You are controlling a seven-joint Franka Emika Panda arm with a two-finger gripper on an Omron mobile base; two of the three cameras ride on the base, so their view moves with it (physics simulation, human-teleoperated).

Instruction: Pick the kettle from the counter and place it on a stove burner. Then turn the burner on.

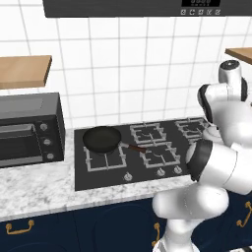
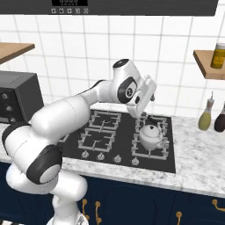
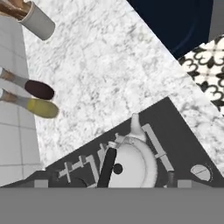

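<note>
The silver-white kettle (image 2: 151, 136) stands upright on the front right stove burner (image 2: 165, 151) of the black cooktop (image 2: 125, 151). In the hand view the kettle (image 3: 135, 164) lies at the bottom, its dark arched handle (image 3: 107, 168) running across the lid. My gripper (image 2: 148, 114) hangs above and to the left of the kettle and points down to the right. It is open (image 3: 109, 178), its fingertips (image 3: 171, 177) spread wide and holding nothing. The marble counter (image 2: 200, 165) runs to the right of the cooktop.
A black frying pan (image 1: 102, 139) sits on the back left burner. A dark toaster oven (image 1: 29, 130) stands at the far left. Two bottles (image 2: 205, 115) stand by the wall right of the stove. Small silver knobs (image 2: 135, 161) line the cooktop's front edge.
</note>
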